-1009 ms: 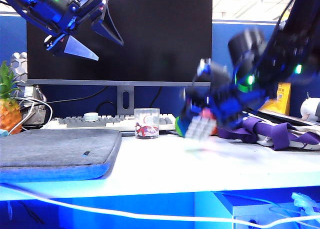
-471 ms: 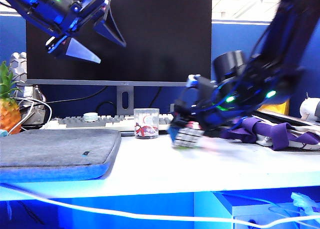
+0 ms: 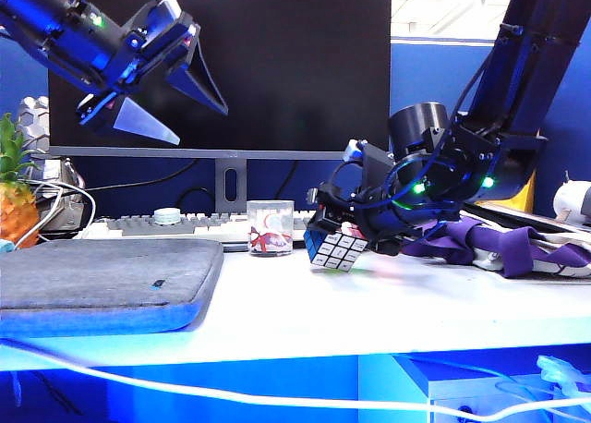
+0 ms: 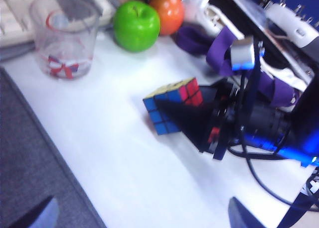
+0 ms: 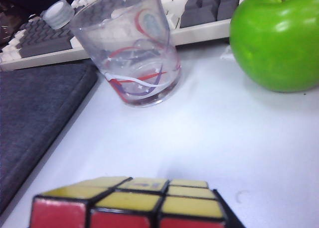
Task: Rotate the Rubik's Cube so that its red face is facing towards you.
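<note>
Exterior view: the right claw (image 3: 340,241) clamps the Rubik's Cube (image 3: 334,248), tilted, low over the table (image 3: 388,303), right of the glass cup (image 3: 271,227). The left claw (image 3: 166,77) hangs wide open, empty, far left.

Left wrist view: the red face (image 4: 191,92) points up-right; released tilted, the cube could tumble.

Right wrist view: swinging left risks knocking the cup.

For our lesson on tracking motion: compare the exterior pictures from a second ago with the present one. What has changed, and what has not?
The right gripper, shut on the Rubik's Cube, carried it leftward and down toward the white table, nearer the glass cup; the cube hangs tilted. The left gripper, open and high at upper left, barely shifted. Cup, keyboard and grey pad stayed put.
</note>
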Available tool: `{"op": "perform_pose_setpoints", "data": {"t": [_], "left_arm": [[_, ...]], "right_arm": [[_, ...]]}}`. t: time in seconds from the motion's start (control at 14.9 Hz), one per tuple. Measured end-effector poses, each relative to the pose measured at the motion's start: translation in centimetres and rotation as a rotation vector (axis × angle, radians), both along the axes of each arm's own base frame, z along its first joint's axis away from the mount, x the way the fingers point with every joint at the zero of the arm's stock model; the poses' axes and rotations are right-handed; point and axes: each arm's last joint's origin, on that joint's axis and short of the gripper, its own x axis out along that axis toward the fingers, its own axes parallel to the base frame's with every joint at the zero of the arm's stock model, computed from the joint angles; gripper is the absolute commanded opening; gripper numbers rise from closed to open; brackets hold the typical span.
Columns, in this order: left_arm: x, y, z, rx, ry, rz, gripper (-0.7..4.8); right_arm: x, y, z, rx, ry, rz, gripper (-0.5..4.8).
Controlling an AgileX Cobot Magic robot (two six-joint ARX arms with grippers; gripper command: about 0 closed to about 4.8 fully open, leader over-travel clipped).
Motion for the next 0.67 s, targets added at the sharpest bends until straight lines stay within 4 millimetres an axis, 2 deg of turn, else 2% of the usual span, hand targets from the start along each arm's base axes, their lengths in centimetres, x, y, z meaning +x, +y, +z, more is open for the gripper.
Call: {"op": "perform_pose_setpoints", "data": {"t": [0.2,0.27,0.34,0.4,0.47,0.54,0.61,0.67], "left_arm": [[0.13,-0.04,0.24,-0.029,-0.01,0.01,4.79],[0.18,-0.06,0.37,-0.045,-0.013,0.018,4.79],[0.22,-0.08,0.47,-0.055,-0.016,0.021,4.79],[0.24,-0.09,0.52,-0.065,-0.017,0.017,4.79],[0.24,-0.12,0.54,-0.071,-0.016,0.014,4.79],[0.24,-0.14,0.56,-0.077,-0.013,0.014,4.79],[0.23,-0.14,0.56,-0.077,-0.012,0.013,4.79],[0.23,-0.15,0.56,-0.081,-0.01,0.011,4.79]], "right_arm": [[-0.17,0.03,0.44,0.023,0.019,0.026,0.0],[-0.36,0.12,0.61,0.016,0.032,0.033,0.41],[-0.36,0.11,0.61,0.018,0.034,0.038,1.09],[-0.36,0.09,0.61,0.021,0.035,0.046,1.17],[-0.36,0.09,0.63,0.022,0.035,0.047,1.55],[-0.36,0.09,0.64,0.023,0.033,0.047,3.81],[-0.37,0.09,0.65,0.024,0.031,0.047,4.79],[-0.47,0.07,0.4,0.024,0.05,0.048,4.79]]}}
